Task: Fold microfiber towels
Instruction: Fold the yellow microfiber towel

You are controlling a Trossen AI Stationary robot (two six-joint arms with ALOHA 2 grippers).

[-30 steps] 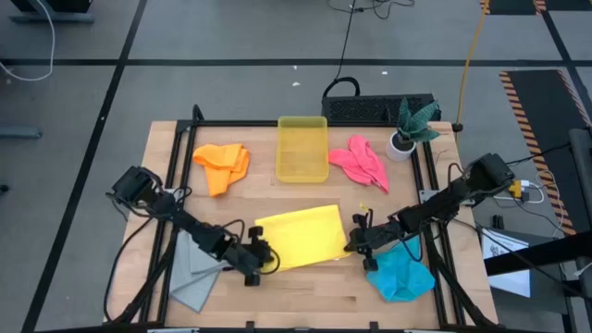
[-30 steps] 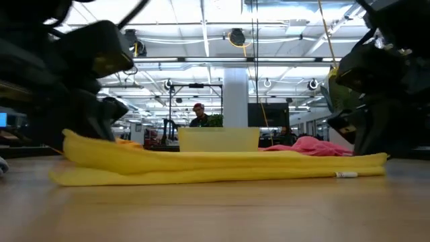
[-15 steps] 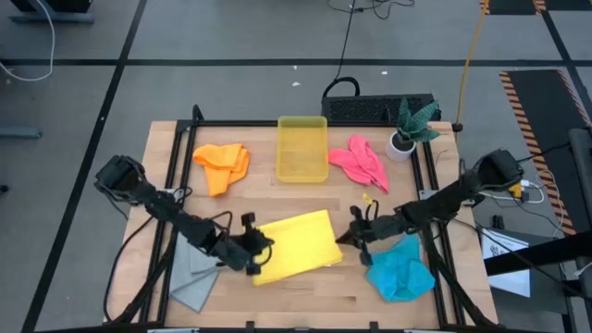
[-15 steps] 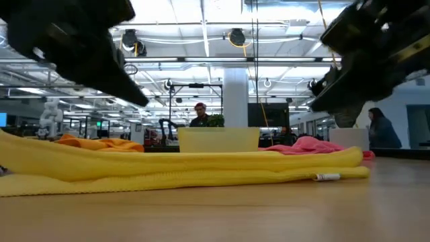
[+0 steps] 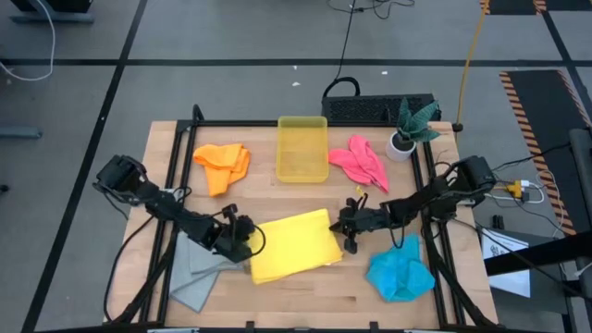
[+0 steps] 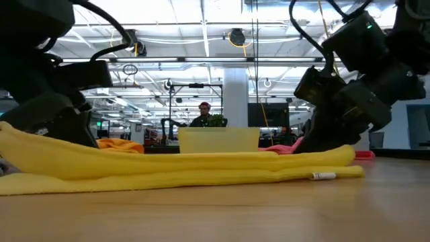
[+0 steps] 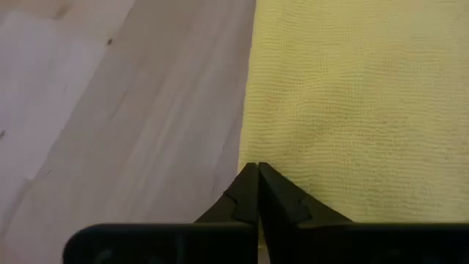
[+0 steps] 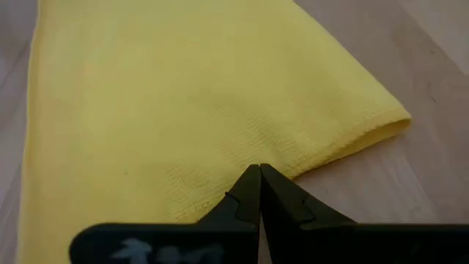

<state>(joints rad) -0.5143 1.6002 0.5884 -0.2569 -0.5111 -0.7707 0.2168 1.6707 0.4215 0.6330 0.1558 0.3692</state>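
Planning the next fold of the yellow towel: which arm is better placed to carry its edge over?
Neither clearly. Left claw and right claw are each shut on opposite edges of the yellow towel, so both would probably move together.

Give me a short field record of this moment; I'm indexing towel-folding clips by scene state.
yellow towel: folded over, mid-table
left gripper: shut on yellow towel's left edge
right gripper: shut on yellow towel's right edge
orange towel: crumpled, far left
pink towel: crumpled, far right
blue towel: crumpled, near right
grey towel: near left, under the left arm
yellow bin: far centre, between orange and pink
plant: far right corner
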